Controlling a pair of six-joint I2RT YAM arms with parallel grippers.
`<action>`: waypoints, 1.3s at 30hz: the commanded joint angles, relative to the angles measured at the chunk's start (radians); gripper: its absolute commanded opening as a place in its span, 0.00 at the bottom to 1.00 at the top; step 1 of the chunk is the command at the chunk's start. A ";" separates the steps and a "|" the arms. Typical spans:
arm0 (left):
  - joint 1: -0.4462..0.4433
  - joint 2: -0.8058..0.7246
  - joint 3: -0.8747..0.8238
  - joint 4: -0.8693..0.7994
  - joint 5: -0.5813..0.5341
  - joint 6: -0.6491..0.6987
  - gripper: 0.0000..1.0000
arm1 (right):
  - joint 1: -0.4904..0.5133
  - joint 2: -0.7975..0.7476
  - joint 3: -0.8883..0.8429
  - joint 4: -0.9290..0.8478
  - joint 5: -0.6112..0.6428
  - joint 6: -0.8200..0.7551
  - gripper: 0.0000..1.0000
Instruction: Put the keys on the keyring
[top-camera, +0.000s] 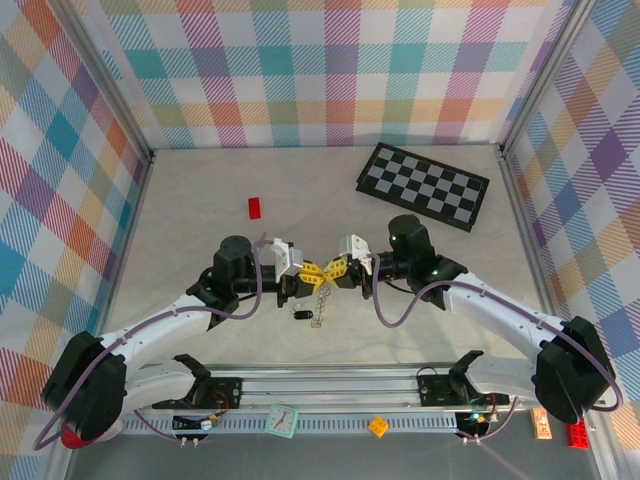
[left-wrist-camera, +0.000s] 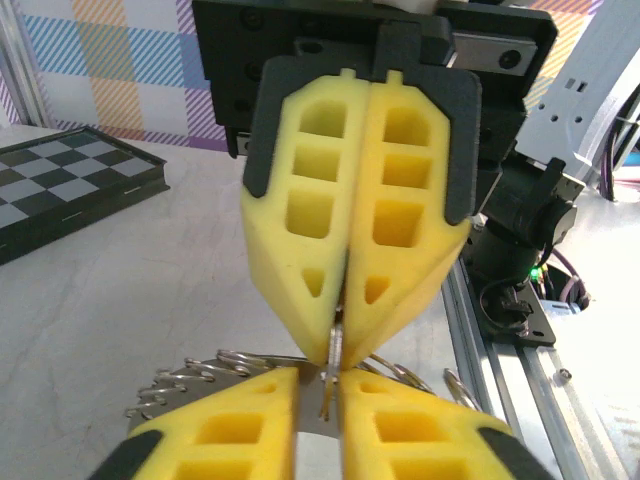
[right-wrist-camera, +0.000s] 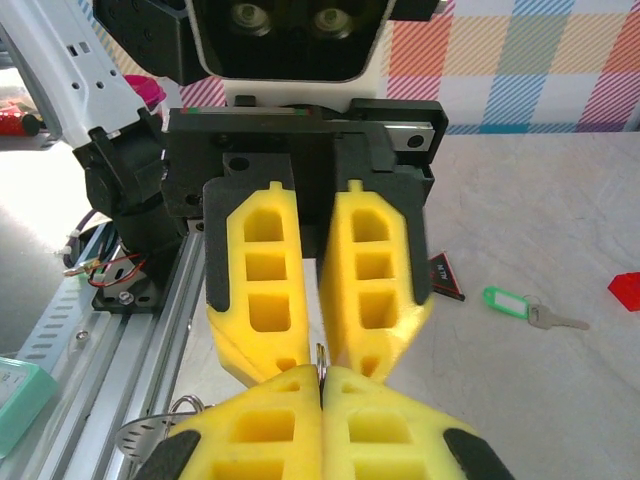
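Where the two arms meet over the middle of the table (top-camera: 190, 190), the left end effector (top-camera: 312, 271) and the right end effector (top-camera: 334, 270) stand tip to tip, their yellow fingers almost touching. The right end effector is clenched, its fingers pressed flat together on a thin sliver of metal at the tips. The left end effector is nearly as tight, with a small gap between its fingers and a thin metal piece in that gap. This metal looks to be part of the keyring (top-camera: 320, 294), whose silver coil trails from the meeting point toward the near edge.

From above, a black key (top-camera: 303, 315) lies on the table just beside the coil's lower end. A red brick (top-camera: 254, 207) lies well apart at the far left, and a chequered board (top-camera: 424, 186) at the far right.

The left wrist view adds the coil's silver loops, bunched close under the meeting fingertips. The right wrist view adds a green key (right-wrist-camera: 505, 300) lying flat on the table beyond the left end effector. It is apart from the keyring, and its silver blade points right.
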 joint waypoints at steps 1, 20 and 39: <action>-0.010 -0.003 0.037 0.004 0.025 0.020 0.07 | 0.010 0.005 -0.016 0.046 -0.026 -0.013 0.00; -0.107 -0.053 0.313 -0.833 -0.413 0.395 0.00 | 0.022 -0.067 0.095 -0.392 0.245 -0.193 0.29; -0.142 -0.087 0.397 -0.987 -0.411 0.595 0.00 | 0.094 0.035 -0.004 -0.034 0.099 -0.096 0.31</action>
